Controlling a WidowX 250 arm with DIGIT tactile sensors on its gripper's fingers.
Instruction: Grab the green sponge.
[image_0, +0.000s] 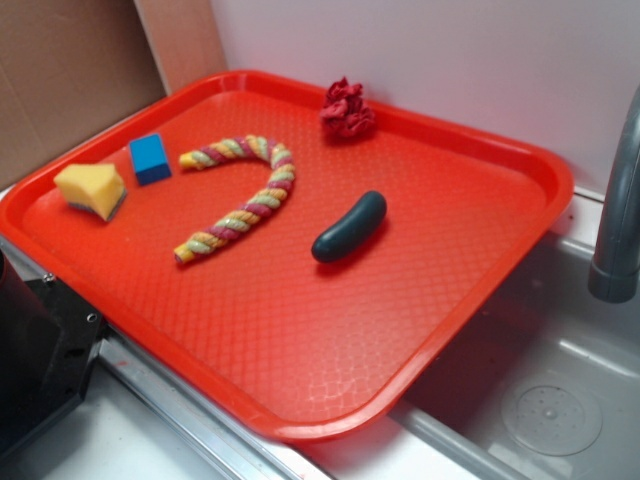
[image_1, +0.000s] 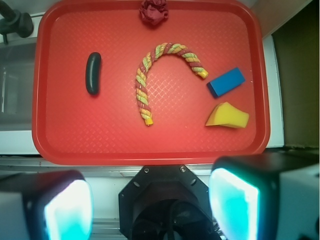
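**Ana:** Claw first: in the wrist view the gripper (image_1: 150, 200) sits at the bottom edge, its two glowing teal fingertips (image_1: 232, 205) spread wide apart with nothing between them. Released, holding nothing, and off the near rim of the red plastic tray (image_1: 50, 145).

**Ben:** And the target in that view?

**Ana:** The green sponge (image_1: 227, 116), a chunky yellow foam wedge, lies on the tray toward its right side, well apart from the claw. A blue rectangular block (image_1: 226, 82) lies just beyond it, near but not touching. A twisted multicolour rope (image_1: 150, 75), bent into an arch, is left of the sponge, a dark green sausage-shaped object (image_1: 93, 73) further left, and a crumpled red cloth (image_1: 153, 12) sits at the tray's far rim.

**Ben:** Now the exterior view.

**Ana:** The red plastic tray (image_0: 500, 290) rests partly over a grey sink (image_0: 560, 400). The sponge (image_0: 90, 188) sits by the tray's left corner, a thin dark layer showing along its lower face. The block (image_0: 150, 158) is just beside it, the rope (image_0: 245, 195) next, then the sausage shape (image_0: 349, 227) near the tray's middle, the cloth (image_0: 347, 110) at the back rim. The claw's fingers aren't visible here.
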